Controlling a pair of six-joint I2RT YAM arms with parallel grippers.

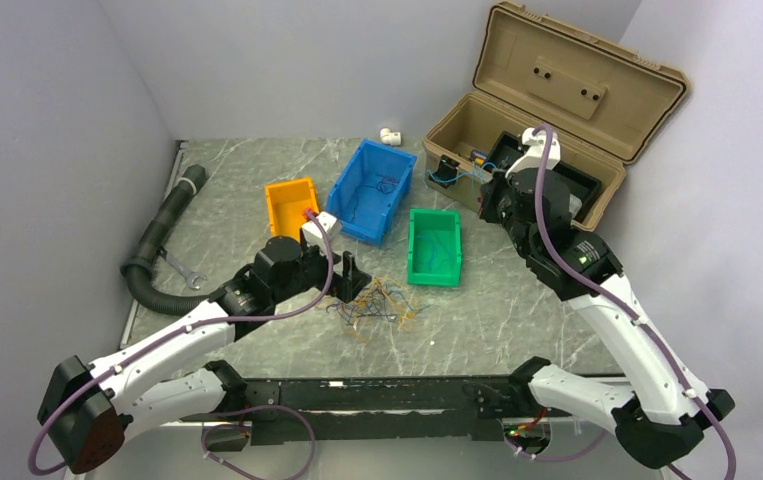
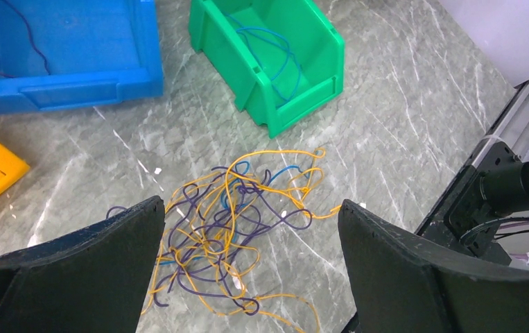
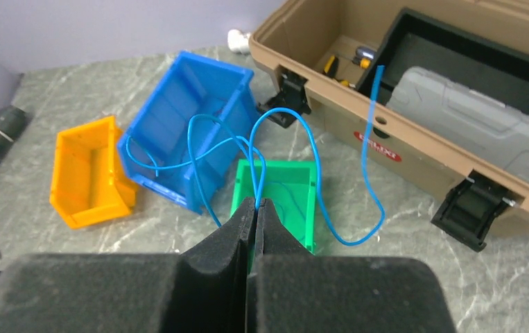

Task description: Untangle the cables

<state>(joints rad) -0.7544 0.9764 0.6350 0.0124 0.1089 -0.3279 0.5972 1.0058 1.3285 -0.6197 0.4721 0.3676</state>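
Note:
A tangle of thin orange, purple and blue cables (image 1: 377, 305) lies on the marble table in front of the arms. My left gripper (image 2: 251, 205) hangs open right above the tangle (image 2: 227, 229), its fingers on either side of it and holding nothing. My right gripper (image 3: 256, 202) is shut on a single blue cable (image 3: 317, 159), lifted high near the toolbox, with the cable's loops dangling over the green bin (image 3: 308, 208). Another blue cable (image 2: 275, 55) lies inside that green bin (image 2: 296, 104).
A blue bin (image 1: 347, 185) with a dark wire in it and an orange bin (image 1: 279, 215) stand behind the tangle. An open tan toolbox (image 1: 557, 110) is at the back right. A black corrugated hose (image 1: 157, 240) and a wrench (image 1: 185, 270) lie at the left.

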